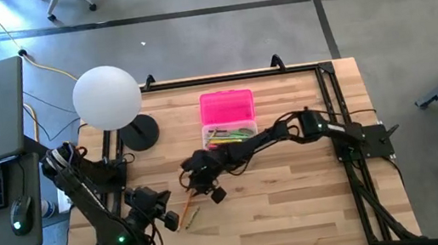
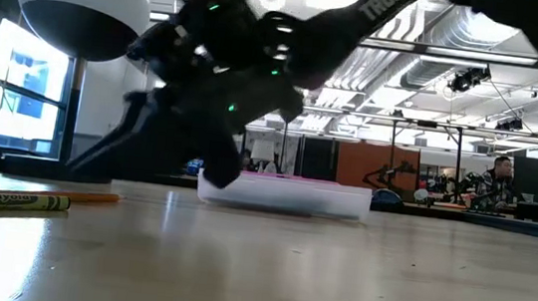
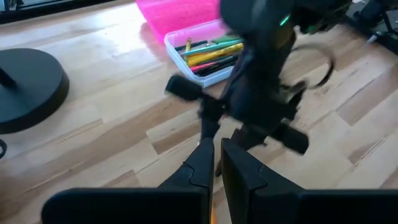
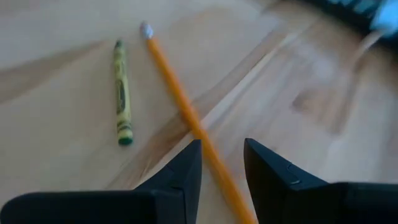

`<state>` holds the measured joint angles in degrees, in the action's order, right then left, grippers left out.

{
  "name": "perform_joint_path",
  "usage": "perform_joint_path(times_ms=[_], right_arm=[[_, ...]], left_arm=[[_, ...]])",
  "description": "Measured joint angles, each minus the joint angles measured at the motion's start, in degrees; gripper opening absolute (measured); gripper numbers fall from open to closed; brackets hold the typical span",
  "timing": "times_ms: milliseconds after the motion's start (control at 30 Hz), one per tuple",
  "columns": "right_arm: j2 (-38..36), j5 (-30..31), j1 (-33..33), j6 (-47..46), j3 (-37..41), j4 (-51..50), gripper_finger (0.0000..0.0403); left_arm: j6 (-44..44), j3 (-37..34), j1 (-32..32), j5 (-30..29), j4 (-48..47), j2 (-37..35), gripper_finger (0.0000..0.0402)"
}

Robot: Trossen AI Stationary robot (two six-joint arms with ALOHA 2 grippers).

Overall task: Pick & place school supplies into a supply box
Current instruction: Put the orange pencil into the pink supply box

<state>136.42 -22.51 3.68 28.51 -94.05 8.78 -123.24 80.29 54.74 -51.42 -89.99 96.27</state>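
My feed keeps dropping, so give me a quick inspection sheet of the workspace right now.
Surface: wooden table, bare in front.
Job's things: supply box open, pink lid folded back, pens and pencils inside; an orange pencil and a green crayon lie apart on the wood, outside the box.
Clutter: white globe lamp on a black round base at the table's back left.
End effectors: right end effector open, fingers either side of the orange pencil, above it; left end effector nearly shut, empty, at the front left.
Cables: yellow cable on the floor behind the table.
Surroundings: desk with keyboard and mouse on the left; a person seated far off in the low view.
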Motion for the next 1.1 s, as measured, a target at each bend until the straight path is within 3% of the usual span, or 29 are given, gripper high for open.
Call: perform_joint_path(times_ms=[200,567,1000,1100], right_arm=[[3.5,-4.2,-1.0,0.0,-7.6,-8.2,0.0099],[3.2,-7.0,-2.1,4.8,-0.6,-5.6,0.0096],[3.4,-7.8,-1.8,3.2,0.2,-3.6,0.0011],[3.4,-7.8,-1.6,0.7,0.2,-3.6,0.0007]], left_arm=[[0.1,0.0,0.0,0.9,0.0,0.0,0.0062],[1.5,0.0,0.0,1.4,0.0,0.0,0.0062],[1.5,0.0,0.0,1.4,0.0,0.0,0.0062],[1.5,0.0,0.0,1.4,0.0,0.0,0.0062]])
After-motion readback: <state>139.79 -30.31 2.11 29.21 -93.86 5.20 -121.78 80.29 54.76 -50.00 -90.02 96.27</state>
